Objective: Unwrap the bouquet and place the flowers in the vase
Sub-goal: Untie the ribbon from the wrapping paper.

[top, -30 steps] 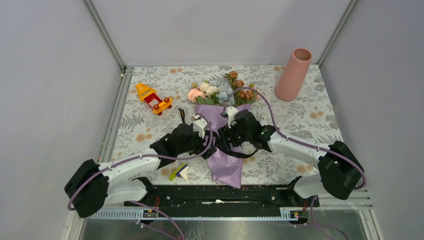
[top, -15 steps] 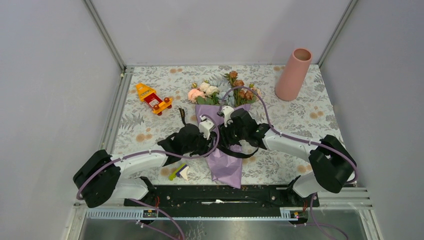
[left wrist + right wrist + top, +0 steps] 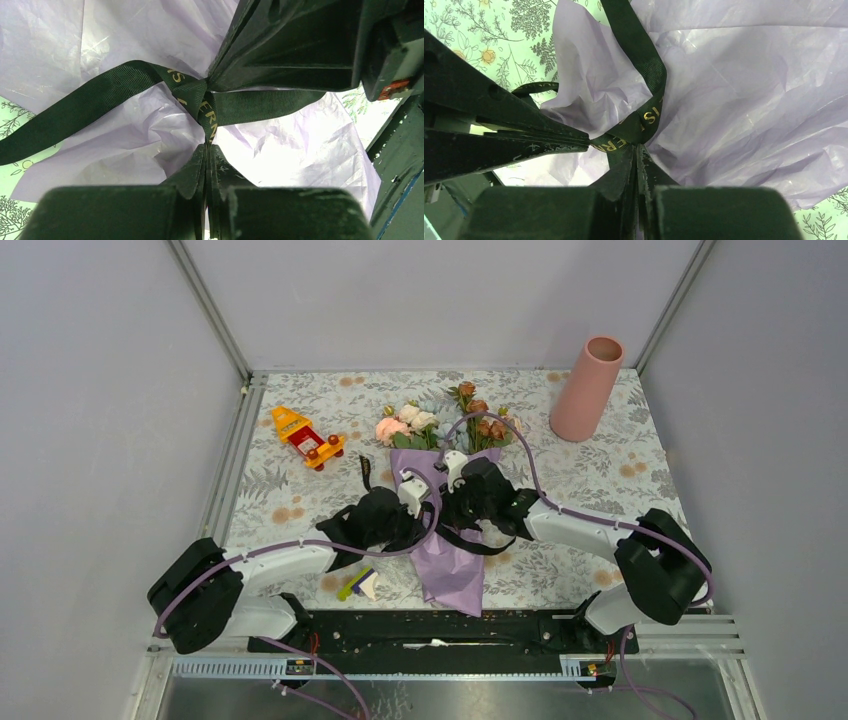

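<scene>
Gold lettering on the black ribbon (image 3: 95,102) reads partly "ERN". Both arms lean inward over the bouquet (image 3: 452,575), left gripper (image 3: 207,156) and right gripper (image 3: 636,156) pinched tight on that ribbon.

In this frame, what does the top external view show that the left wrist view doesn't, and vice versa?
Only the top view: the pink vase standing at the far right, the flowers sticking out of the wrap, and a toy at the left. Only the left wrist view: gold lettering on the ribbon, the left pincer shut on it at the knot, and the right pincer meeting the knot from the opposite side. Both: the purple paper, the dark ribbon and the flowered tablecloth.
</scene>
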Motion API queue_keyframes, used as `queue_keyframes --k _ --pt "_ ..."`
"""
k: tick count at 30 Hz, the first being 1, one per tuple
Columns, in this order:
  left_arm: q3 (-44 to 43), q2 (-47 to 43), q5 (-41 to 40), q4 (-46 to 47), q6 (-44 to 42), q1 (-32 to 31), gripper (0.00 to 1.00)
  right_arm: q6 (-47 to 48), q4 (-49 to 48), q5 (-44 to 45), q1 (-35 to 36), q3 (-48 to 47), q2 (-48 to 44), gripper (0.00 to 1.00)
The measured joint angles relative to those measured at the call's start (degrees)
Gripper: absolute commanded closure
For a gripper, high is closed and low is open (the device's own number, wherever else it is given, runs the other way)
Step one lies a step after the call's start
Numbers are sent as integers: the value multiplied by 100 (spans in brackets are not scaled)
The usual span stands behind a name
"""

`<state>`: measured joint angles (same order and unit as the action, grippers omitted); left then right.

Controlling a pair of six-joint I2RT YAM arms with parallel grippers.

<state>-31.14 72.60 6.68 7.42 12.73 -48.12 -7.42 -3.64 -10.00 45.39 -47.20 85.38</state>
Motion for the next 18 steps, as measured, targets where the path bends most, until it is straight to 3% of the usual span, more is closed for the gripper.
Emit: queue_keyframes --k 9,18 --pt "17 -79 -142 -2 197 0 100 -212 -378 352 0 496 -120 100" --pt "111 -538 -916 -170 734 20 100 -549 -778 1923 11 1377 -1189 100"
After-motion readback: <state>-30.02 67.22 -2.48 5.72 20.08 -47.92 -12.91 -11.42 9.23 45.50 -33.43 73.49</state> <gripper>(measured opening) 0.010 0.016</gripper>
